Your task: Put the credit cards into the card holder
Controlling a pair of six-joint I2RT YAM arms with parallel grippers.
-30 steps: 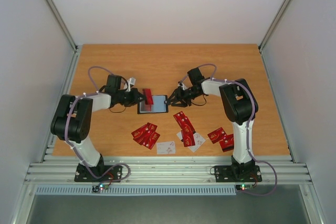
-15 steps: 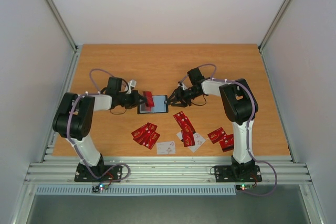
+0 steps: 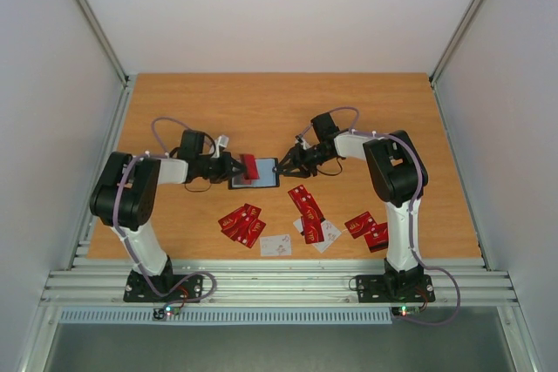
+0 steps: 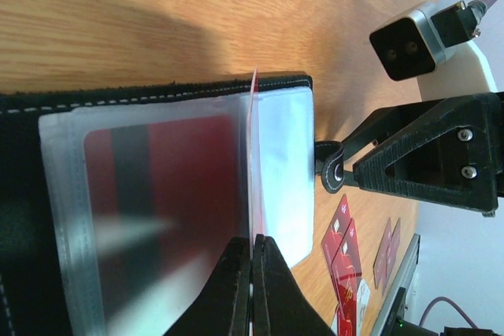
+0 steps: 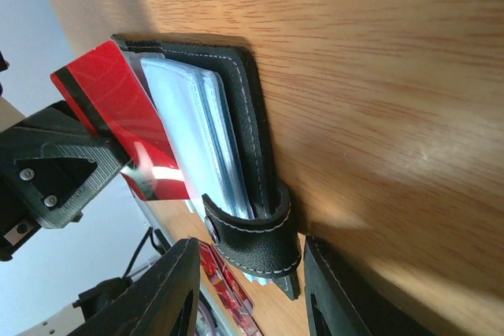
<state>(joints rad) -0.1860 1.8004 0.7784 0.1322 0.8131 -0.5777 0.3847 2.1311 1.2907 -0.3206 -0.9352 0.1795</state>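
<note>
The black card holder [image 3: 261, 175] lies open on the table, its clear pockets [image 4: 283, 163] facing up and a red card [image 4: 157, 194] inside one. My left gripper [image 4: 253, 248] is shut on another red credit card [image 4: 253, 155], which stands on edge over the pockets. That held card [image 5: 118, 108] tilts above the holder [image 5: 248, 108] in the right wrist view. My right gripper [image 5: 252, 293] is open, and the holder's snap tab [image 5: 256, 234] sits between its fingers with a gap on the left side. Loose red credit cards [image 3: 241, 224] lie nearer the bases.
More red cards lie in a group at the centre [image 3: 307, 204] and another at the right [image 3: 366, 228]. Pale cards [image 3: 275, 245] are near the front edge. The two grippers [image 3: 234, 165] [image 3: 285, 165] face each other across the holder. Bare wooden table [image 3: 261, 102] extends behind.
My left gripper has edged right with the red card, closer over the holder's pockets. The right gripper stays at the snap tab.
</note>
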